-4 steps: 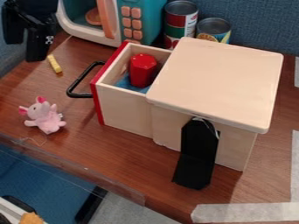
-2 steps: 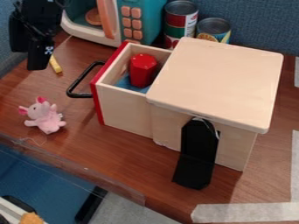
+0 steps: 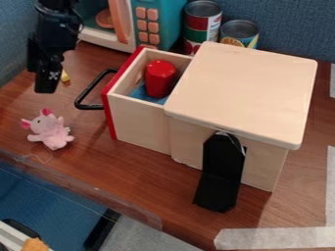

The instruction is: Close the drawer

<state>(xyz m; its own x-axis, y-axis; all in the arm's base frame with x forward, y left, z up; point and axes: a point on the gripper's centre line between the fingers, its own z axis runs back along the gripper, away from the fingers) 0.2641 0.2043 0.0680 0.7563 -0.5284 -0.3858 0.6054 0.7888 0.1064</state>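
From here I can't tell whether the gripper (image 3: 43,81) has its jaws spread or pressed together; the drawer (image 3: 138,118) stands open, lower and right of them, the closing all to do.

A single camera looks down at a slant from above, fairly near the tabletop (image 3: 131,169) and drawer (image 3: 137,121).

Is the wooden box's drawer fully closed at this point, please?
No, the drawer juts out from under the box's flat lid, and the red block inside it is visible.
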